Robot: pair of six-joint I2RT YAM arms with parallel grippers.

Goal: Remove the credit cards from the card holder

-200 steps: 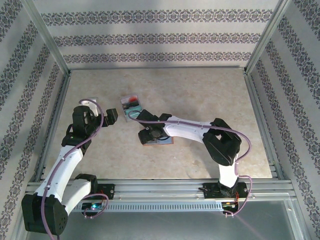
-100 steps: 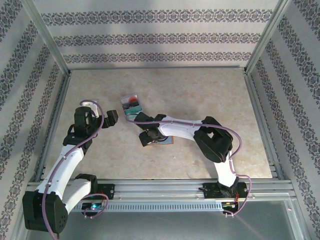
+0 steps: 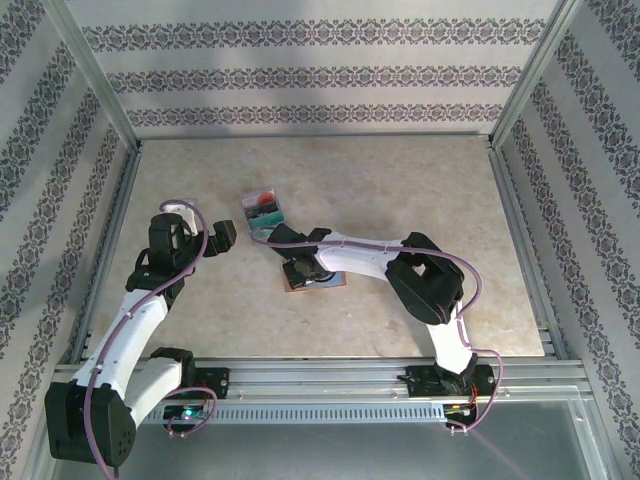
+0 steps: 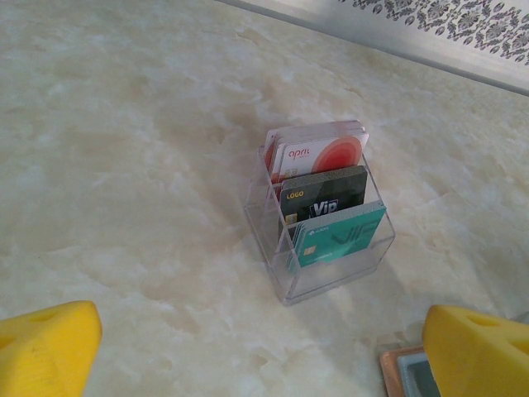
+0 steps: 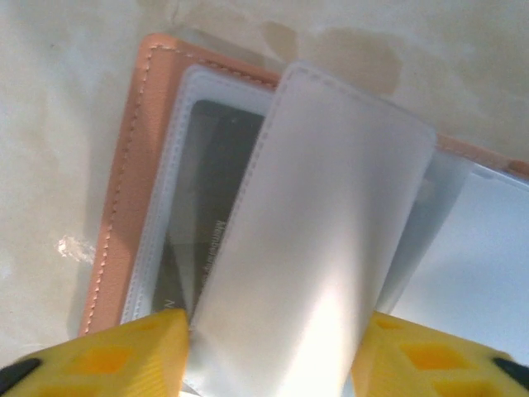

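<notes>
1. Two-gripper check, right gripper [image 5: 273, 357] first. Stands partway open, yellow fingers [image 5: 107, 356] flanking a clear plastic sleeve [image 5: 314, 223], one at each long edge. Cannot tell whether pressing on the sleeve or merely beside it.
2. Sleeve raised off the open card holder [image 5: 124, 174] and slanted across its left half.
3. Under the sleeve, in a windowed pocket of the holder: a dark card [image 5: 202, 207], pale lettering too blurred to read.
4. Holder lying flat on the marbled table [image 5: 50, 124], stitched orange-brown rim outermost. From above, lies near the table's middle, directly below the right gripper.
5. Left gripper [image 4: 260, 360]: wide open, nothing between the fingers. From above, well to the left of the holder.
6. Ahead of the left gripper: a clear plastic rack [image 4: 331, 279], upright on the table, with three stepped slots.
7. Rack contents, all standing on edge: pale card [image 4: 318, 153] with red-orange circle at the rear, black card [image 4: 324, 197] in the middle, teal card [image 4: 339, 238] in front.
8. Corner of the holder at the lower right of the left wrist view, just beside that gripper's right-hand fingertip; near the rack, apart from it.
</notes>
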